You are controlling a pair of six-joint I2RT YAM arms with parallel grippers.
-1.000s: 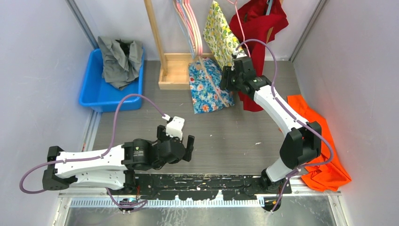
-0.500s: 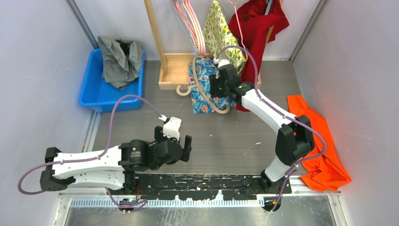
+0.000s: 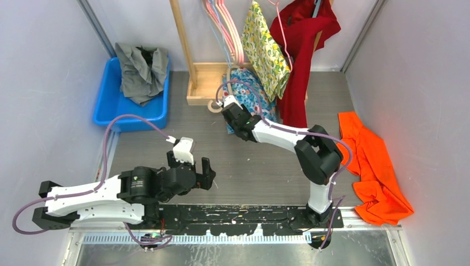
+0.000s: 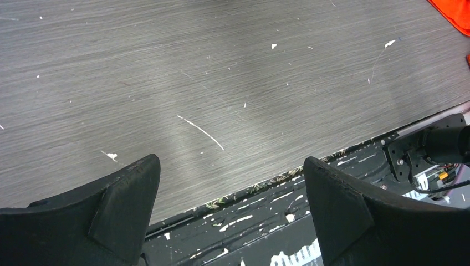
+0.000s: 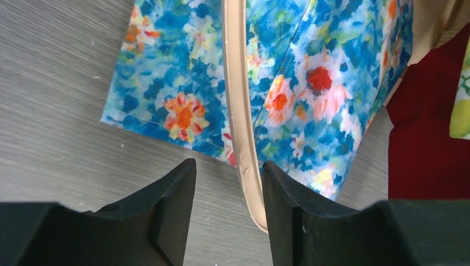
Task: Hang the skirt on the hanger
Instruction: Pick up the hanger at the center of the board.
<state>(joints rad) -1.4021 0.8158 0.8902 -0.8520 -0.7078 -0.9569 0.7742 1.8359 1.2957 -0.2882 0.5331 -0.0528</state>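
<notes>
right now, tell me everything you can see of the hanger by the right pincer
The hanger is a slim, smooth, pale beige bar, gently curved, wood or plastic by its look. In the right wrist view it runs across the blue floral skirt and down between the fingers of the right pincer, against one with a gap to the other, so a firm grip is unclear. From above, its hook curls beside the wooden stand.

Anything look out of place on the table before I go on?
Yes. An orange garment lies crumpled along the right edge of the table rather than hung. A grey garment spills over the rim of the blue bin. The beige hanger lies across the floral skirt, on top of it.
</notes>
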